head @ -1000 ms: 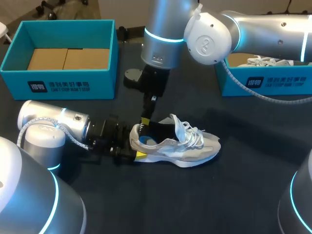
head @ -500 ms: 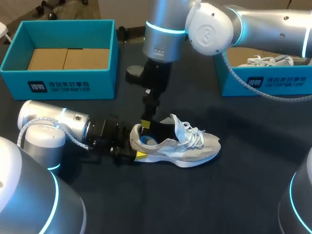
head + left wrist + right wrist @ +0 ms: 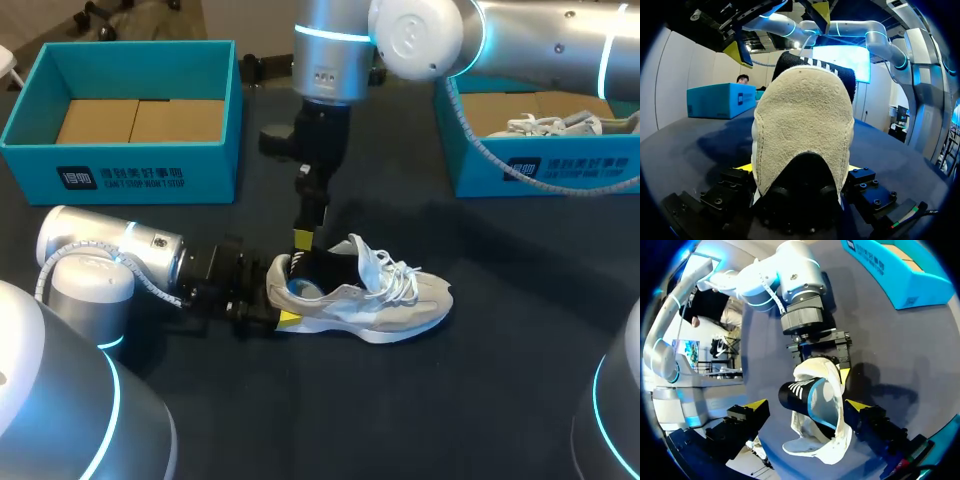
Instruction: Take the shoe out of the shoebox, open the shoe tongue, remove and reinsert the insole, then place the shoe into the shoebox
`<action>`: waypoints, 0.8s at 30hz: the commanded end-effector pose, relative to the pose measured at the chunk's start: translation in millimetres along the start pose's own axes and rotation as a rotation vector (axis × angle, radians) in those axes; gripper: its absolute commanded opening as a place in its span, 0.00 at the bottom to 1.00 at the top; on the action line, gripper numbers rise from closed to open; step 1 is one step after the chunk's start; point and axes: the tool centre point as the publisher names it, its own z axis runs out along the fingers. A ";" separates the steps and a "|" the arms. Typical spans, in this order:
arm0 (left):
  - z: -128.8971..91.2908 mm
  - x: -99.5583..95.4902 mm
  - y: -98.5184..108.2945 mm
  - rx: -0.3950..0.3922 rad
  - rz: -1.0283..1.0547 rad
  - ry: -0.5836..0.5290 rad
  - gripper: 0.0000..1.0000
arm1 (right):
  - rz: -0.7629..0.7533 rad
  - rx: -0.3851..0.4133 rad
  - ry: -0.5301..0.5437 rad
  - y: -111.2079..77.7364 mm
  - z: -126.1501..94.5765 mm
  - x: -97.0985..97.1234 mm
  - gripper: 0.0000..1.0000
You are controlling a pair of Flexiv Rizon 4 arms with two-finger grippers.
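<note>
A grey and white sneaker [image 3: 365,295] lies on the dark table, toe to the right. My left gripper [image 3: 278,305] is shut on its heel [image 3: 802,125], one finger on each side. A curled black insole [image 3: 797,395] with a blue edge sticks up out of the shoe's opening [image 3: 318,268]. My right gripper [image 3: 304,236] hangs just above it, open, touching nothing. In the right wrist view its yellow fingertips [image 3: 755,405] stand wide apart on either side of the shoe [image 3: 822,440]. The white tongue and laces [image 3: 385,265] are pulled up.
A teal shoebox [image 3: 130,165] with a bare cardboard floor stands at the back left. A second teal box [image 3: 540,170] at the back right holds another shoe [image 3: 555,125]. My left arm [image 3: 110,255] lies low along the table.
My right gripper opened, letting go of the black insole, and rose a little above the shoe. The left gripper and the shoe have not moved.
</note>
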 end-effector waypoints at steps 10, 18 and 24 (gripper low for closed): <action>0.8 0.2 1.1 -0.001 0.000 -0.001 0.00 | 0.008 0.024 -0.007 -1.7 -3.7 -2.3 1.00; 0.8 0.2 1.1 -0.001 0.000 -0.001 0.00 | 0.007 0.048 0.037 -9.1 -5.2 -17.4 1.00; 0.8 0.2 1.1 -0.001 0.000 -0.001 0.00 | -0.021 0.062 0.071 -3.8 0.0 -14.3 0.67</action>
